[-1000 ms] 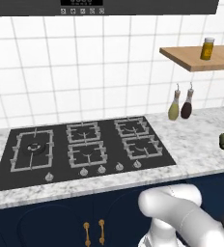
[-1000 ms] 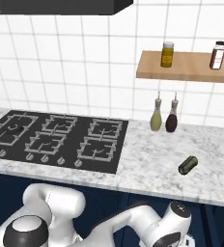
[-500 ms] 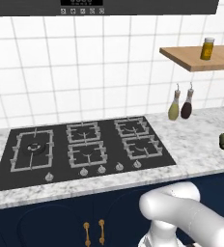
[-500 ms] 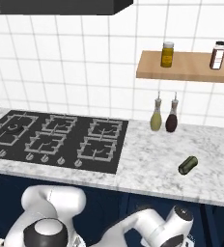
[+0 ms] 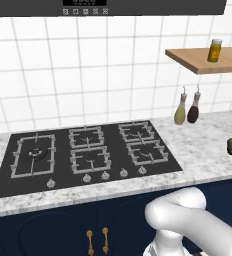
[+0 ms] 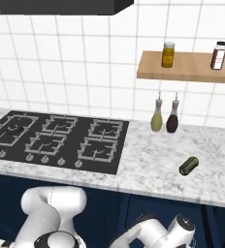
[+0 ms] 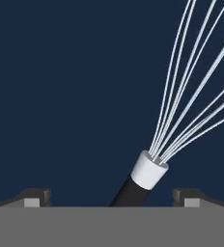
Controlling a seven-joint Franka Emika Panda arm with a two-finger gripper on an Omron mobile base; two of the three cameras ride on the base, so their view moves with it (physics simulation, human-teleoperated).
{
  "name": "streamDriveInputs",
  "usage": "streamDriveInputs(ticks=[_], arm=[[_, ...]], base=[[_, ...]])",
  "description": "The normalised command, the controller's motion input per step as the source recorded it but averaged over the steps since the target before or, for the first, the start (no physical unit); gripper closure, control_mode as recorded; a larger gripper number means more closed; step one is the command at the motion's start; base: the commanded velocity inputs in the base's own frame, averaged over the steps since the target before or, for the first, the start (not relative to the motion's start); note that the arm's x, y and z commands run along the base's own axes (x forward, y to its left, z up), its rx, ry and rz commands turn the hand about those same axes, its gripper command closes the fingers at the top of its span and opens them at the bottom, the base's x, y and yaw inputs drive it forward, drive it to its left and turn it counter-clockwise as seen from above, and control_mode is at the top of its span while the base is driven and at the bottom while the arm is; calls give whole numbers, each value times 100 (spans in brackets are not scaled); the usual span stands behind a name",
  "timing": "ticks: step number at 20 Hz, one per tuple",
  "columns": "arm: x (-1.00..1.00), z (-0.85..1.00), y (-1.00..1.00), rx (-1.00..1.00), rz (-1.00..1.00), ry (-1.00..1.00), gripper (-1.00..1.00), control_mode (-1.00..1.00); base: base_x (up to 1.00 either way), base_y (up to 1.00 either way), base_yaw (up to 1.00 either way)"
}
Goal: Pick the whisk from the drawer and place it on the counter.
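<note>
The silver-wire whisk with a black handle [image 7: 152, 164] runs off the hand view's top and right edges, its handle's lower end hidden. Whether the jaws touch it cannot be told.

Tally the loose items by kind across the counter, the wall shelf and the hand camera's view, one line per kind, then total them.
Bottles on the counter: 2 (olive bottle, dark bottle)
Jars on the shelf: 2 (yellow jar, dark-capped jar)
Stubby olive-green object: 1
Whisk: 1
Total: 6
</note>
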Motion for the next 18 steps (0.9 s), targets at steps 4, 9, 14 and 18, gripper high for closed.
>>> streamDriveInputs(ticks=[4, 9, 14, 18], arm=[[0, -30, 0, 0, 0, 0, -100, -100], [0, -5, 0, 0, 0, 0, 100, -100], [-1, 0, 0, 0, 0, -1, 100, -100], [-15, 34, -4, 0, 0, -5, 100, -100]], base=[[0, 0, 0], [0, 0, 0], [0, 0, 0], [0, 0, 0]])
